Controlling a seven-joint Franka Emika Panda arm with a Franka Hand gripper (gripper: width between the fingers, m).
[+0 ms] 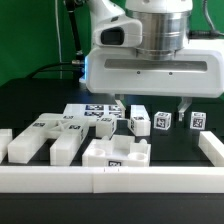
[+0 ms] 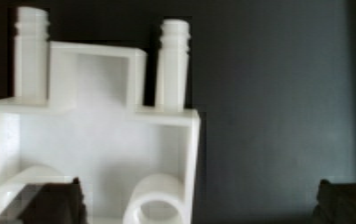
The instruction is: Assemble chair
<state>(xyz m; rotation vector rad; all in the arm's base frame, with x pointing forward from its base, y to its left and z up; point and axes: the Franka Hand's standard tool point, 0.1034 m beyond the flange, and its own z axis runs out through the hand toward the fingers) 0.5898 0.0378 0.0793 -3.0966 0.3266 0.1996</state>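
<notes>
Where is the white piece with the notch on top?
In the exterior view, the notched piece sits in the front middle, right behind the rail, with a bar on that view's left.

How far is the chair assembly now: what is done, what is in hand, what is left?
Done: nothing looks joined; blocks and bars lie loose on the table. In hand: nothing; the open end effector hangs near a two-peg piece. Left: seemingly every joint.

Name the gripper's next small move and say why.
Probably a small move straight down: the gripper hangs open above the table, and in the wrist view one peg of the two-pegged white piece lines up roughly with the middle of the gap between the fingers.
</notes>
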